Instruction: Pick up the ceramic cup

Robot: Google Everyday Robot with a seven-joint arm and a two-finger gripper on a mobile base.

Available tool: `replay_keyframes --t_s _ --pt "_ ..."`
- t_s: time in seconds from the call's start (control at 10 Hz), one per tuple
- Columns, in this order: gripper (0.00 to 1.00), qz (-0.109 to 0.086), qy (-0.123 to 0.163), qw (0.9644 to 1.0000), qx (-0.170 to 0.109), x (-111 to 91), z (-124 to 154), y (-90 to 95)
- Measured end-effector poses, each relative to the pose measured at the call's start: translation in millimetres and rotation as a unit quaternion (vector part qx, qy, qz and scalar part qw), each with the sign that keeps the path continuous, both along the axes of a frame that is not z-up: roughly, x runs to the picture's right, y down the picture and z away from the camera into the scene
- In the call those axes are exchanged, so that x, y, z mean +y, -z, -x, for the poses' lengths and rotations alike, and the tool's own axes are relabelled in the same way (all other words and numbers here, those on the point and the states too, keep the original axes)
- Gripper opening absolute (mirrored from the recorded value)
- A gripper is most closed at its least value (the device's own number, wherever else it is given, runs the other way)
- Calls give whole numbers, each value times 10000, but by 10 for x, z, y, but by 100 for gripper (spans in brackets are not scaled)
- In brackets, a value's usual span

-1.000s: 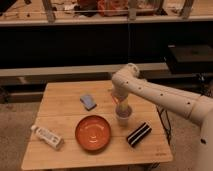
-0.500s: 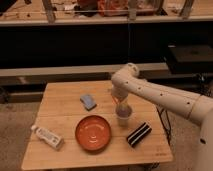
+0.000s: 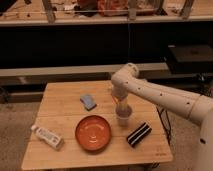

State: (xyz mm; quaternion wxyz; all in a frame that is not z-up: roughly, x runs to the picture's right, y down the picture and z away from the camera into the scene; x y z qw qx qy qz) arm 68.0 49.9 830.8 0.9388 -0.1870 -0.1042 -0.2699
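Note:
The ceramic cup point(image 3: 123, 116) is a small whitish-grey cylinder standing upright on the wooden table point(image 3: 65, 115), right of the wide orange bowl point(image 3: 93, 132). My gripper point(image 3: 120, 103) hangs from the white arm point(image 3: 160, 96) that reaches in from the right. It points down right over the cup's rim, with its tip at or just inside the cup's mouth.
A blue-grey sponge-like block point(image 3: 88, 102) lies left of the gripper. A dark striped packet point(image 3: 138, 134) lies at the front right of the cup. A white bottle point(image 3: 47, 136) lies on its side at the front left. Dark shelving stands behind the table.

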Motion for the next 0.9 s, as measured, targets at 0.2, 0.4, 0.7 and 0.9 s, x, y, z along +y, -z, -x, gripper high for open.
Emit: replay_keyframes --t_s 0.2,0.4,0.7,0.9 --pt "80 49 15 10000 49 7 -26 -2" --pt "80 437 127 9986 262 160 -38 -3" --pt "75 752 -16 9964 402 356 -228 28" --pt "56 826 -74 9961 290 412 -258 29"
